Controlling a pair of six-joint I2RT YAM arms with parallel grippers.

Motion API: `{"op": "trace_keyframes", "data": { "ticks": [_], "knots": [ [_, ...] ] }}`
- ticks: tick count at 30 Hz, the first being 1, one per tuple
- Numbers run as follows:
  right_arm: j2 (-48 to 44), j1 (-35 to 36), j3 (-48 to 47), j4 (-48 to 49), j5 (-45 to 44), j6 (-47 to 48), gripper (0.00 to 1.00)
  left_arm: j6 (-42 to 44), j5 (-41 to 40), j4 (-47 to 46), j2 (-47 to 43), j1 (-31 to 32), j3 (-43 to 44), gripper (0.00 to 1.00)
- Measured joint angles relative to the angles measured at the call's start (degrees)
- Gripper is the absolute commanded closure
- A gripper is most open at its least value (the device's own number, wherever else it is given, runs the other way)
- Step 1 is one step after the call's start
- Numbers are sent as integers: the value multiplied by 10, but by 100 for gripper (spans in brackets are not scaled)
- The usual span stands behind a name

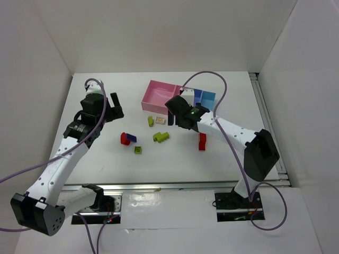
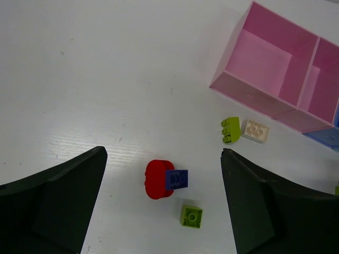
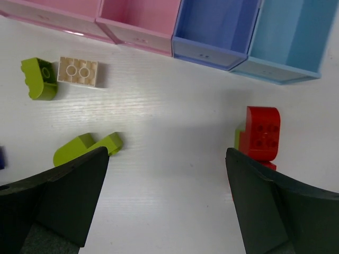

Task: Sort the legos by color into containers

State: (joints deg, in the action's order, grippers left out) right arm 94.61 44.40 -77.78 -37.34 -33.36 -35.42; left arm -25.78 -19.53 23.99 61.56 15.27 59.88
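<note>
We see left gripper (image 2: 164, 152): fingers wide apart, holding nothing. Round red brick (image 2: 156, 179) lies on table (image 2: 106, 63) between its fingers, blue brick (image 2: 176, 179) touching it, small green brick (image 2: 191, 216) just beside.

Right gripper (image 3: 167, 152): fingers wide apart, empty too. Tall red brick (image 3: 262, 132) by its right finger, long green brick (image 3: 87, 148) by left finger. Bins (image 3: 206, 55) sit past fingertips. Cream brick (image 3: 78, 71) near pink bin (image 3: 137, 37).

- White table (image 1: 175, 164) carries everything.
- Containers (image 1: 153, 107): joined row at far centre, pink to light blue.
- Cream brick (image 1: 160, 120) just beside lime brick (image 1: 151, 121), near the pink front wall.
- Lime angled piece (image 1: 161, 136), mid-table.
- Red round piece (image 1: 126, 138) touching dark blue brick (image 1: 131, 138); small lime square (image 1: 138, 150) near.
- Red brick (image 1: 202, 141), right side.
</note>
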Motion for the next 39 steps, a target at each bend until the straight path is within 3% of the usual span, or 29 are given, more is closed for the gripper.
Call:
{"op": "trace_keyframes", "data": {
  "ticks": [11,15,25,39],
  "knots": [
    [39,4,16,75,50,45,0,-31,-60,26,3,9,13,0],
    [63,16,1,84,61,66,4,-43,-61,44,21,11,22,2],
    [153,40,-103,125,104,110,39,-62,-50,87,19,12,20,2],
    [389,60,-330,119,121,153,26,-77,-11,112,-23,17,-12,2]
  ]
}}
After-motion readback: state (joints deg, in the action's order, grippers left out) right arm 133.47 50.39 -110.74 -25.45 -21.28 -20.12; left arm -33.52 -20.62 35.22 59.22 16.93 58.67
